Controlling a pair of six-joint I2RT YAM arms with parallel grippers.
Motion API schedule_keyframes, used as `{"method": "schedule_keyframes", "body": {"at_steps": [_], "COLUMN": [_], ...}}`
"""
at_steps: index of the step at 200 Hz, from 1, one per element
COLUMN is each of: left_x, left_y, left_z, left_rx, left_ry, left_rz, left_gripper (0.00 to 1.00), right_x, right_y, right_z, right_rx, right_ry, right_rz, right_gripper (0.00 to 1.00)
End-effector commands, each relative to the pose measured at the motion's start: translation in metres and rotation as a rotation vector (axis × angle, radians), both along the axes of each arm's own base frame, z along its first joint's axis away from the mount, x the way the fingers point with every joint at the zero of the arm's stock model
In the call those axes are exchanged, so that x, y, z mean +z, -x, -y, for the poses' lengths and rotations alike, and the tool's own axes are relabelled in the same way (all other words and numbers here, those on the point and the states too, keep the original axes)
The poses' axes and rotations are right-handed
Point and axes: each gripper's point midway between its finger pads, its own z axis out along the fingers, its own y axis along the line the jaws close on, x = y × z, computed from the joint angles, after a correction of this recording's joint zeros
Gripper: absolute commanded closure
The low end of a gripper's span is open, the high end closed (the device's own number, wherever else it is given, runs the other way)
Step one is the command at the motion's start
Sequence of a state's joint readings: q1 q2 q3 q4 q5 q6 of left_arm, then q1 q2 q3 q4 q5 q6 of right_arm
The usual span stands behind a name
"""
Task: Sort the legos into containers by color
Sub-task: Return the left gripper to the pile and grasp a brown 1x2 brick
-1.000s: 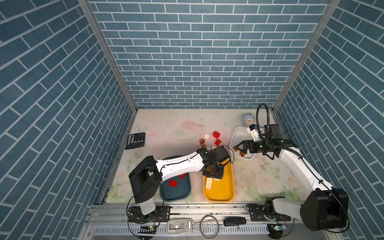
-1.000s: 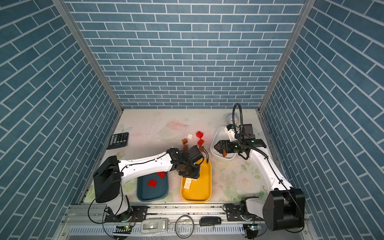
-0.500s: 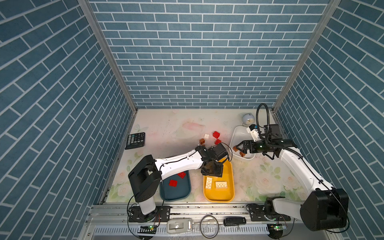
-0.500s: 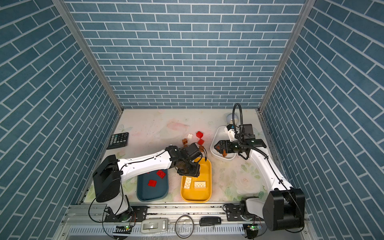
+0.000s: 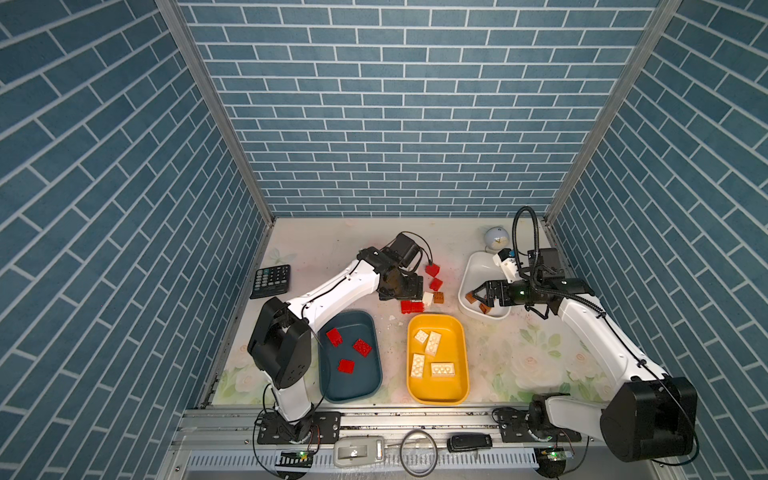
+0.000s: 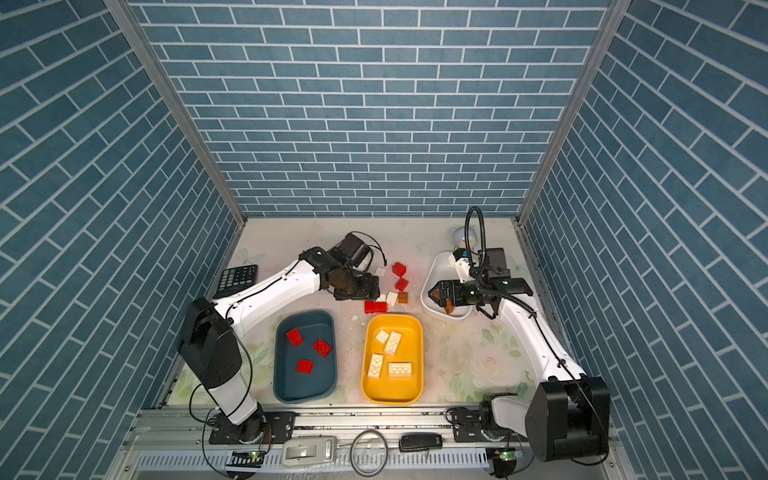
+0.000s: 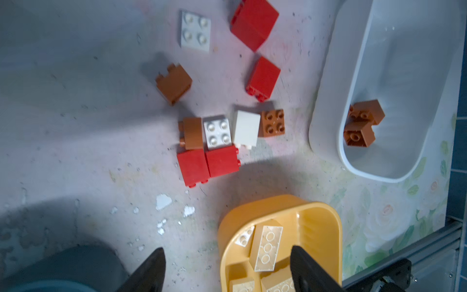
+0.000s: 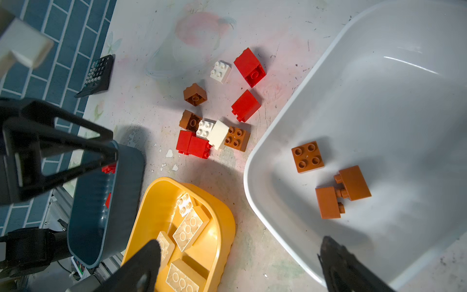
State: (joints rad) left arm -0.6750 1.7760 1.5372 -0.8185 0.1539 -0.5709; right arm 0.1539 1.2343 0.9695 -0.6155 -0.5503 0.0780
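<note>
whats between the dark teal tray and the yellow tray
Bare floral-print tabletop with a few small white flecks, nothing else. Both top views show it.

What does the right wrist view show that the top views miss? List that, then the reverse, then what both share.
Right wrist only: two loose brown bricks, hidden beneath the left gripper in both top views. Top views only: the round pale object at the back and the right arm. Shared: the calculator, the yellow tray of white bricks, the white tray.
</note>
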Motion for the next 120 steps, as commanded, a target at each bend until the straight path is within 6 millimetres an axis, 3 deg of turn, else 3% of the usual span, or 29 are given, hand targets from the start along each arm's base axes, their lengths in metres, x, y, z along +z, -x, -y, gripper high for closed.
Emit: {"method": "schedule_keyframes", "body": {"at_steps": [1, 45, 65, 120], "left_x": [-0.017, -0.043, -0.061, -0.088], "left_y": [-0.022, -0.064, -0.074, -0.095], "left_z": [-0.014, -0.008, -0.001, -0.009], "left_rx": [-0.014, -0.023, -0.114, -0.237], "left_ry": [-0.074, -0.130, -0.170, -0.287], "left_rz": [-0.006, 0.016, 0.015, 0.014], "left_gripper": [0.23, 0.31, 0.32, 0.37], "right_x": [0.015, 0.015, 0.015, 0.010], "right_y": [-0.006, -0.007, -0.007, -0.005], "right_z": [-0.002, -0.003, -0.002, -0.002], "right_rx": [0.008, 0.007, 0.008, 0.009], "right_ry": [-0.015, -0.018, -0.018, -0.017], "right_rz": [0.040, 0.039, 0.038, 0.023], "right_gripper": [0.02, 0.02, 0.02, 0.02]}}
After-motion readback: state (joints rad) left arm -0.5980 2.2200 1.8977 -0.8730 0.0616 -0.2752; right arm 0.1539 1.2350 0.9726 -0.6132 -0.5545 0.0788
